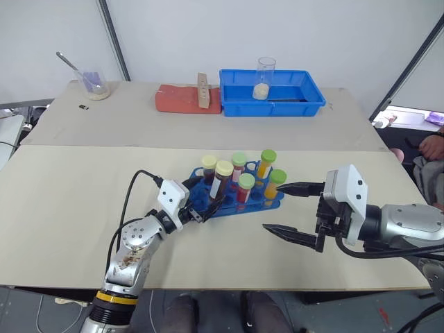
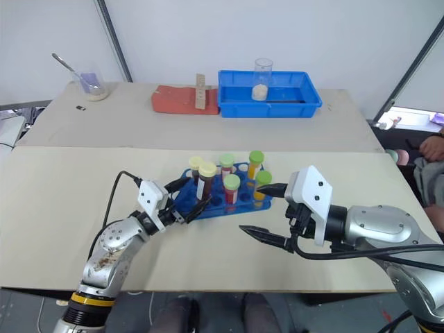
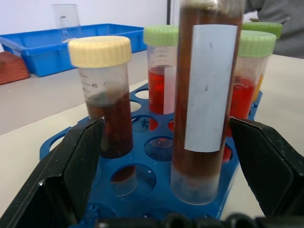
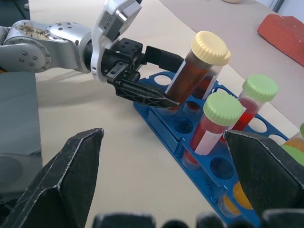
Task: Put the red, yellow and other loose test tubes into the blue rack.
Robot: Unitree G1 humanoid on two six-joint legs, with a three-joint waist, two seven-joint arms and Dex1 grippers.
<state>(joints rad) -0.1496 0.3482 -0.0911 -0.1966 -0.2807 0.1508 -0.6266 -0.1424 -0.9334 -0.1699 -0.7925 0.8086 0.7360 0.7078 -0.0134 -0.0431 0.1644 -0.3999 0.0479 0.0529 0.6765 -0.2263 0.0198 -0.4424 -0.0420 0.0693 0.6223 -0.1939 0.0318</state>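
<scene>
The blue rack (image 1: 258, 205) lies mid-table with several capped test tubes upright in it: red and orange-yellow ones with green caps, a dark brown one with a cream cap. My left gripper (image 1: 203, 196) is open at the rack's left end. Its fingers (image 3: 71, 166) stand on either side of another cream-capped dark brown tube (image 3: 209, 95) that is not down in a hole, and they are apart from it. My right gripper (image 1: 273, 207) hangs open and empty just off the rack's right end, beside a green-capped orange tube (image 1: 275, 184).
At the back of the table stand a blue tray (image 1: 272, 108) with a clear beaker (image 1: 263, 78) in it, a red block (image 1: 182, 99) with a wooden piece (image 1: 202, 90), and a beaker with a spoon (image 1: 94, 84). A person's hand (image 1: 433, 146) shows at the right edge.
</scene>
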